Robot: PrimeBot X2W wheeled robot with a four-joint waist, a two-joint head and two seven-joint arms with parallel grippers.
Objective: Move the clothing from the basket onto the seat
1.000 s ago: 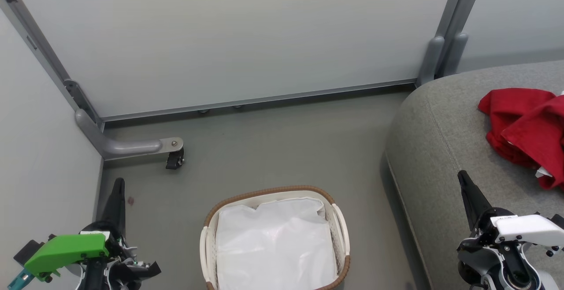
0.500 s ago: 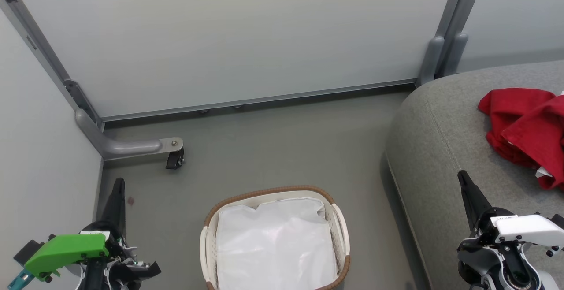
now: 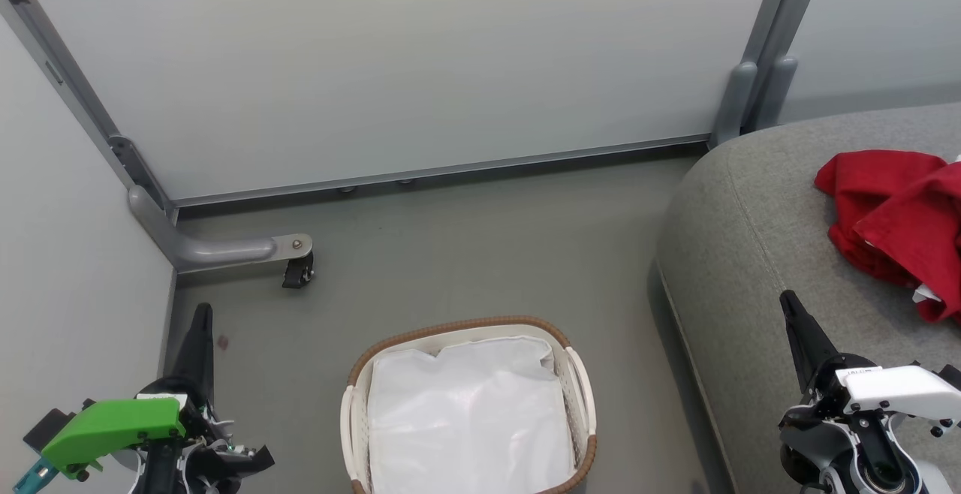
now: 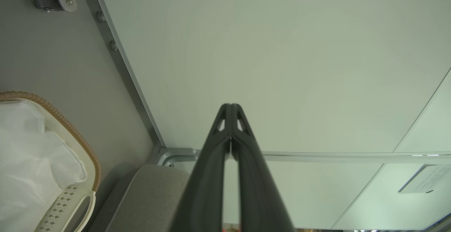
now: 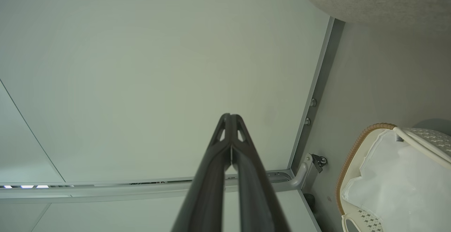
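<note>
- Near left: we see the left gripper [image 3: 202,311] high over the floor [image 3: 488,254], with a green housing [image 3: 112,426] behind it. The arm is level and the fingers point to the far wall.
- Left fingers are pressed tip to tip with nothing between them, and our left wrist view [image 4: 230,105] shows the same.
- Just past it, we note a black caster [image 3: 298,272] on a grey frame foot.
- Near centre: the basket [image 3: 465,323] is on the floor between the two grippers, and we see the white liner [image 3: 469,419] inside.
- Near right: the right gripper [image 3: 787,297] is over the seat's near edge with a white housing [image 3: 897,389] behind it. Its fingers point far and slightly left, closed together and empty.
- Right: the clothing [image 3: 893,216] lies bunched on the seat [image 3: 751,239], well apart from both grippers.
</note>
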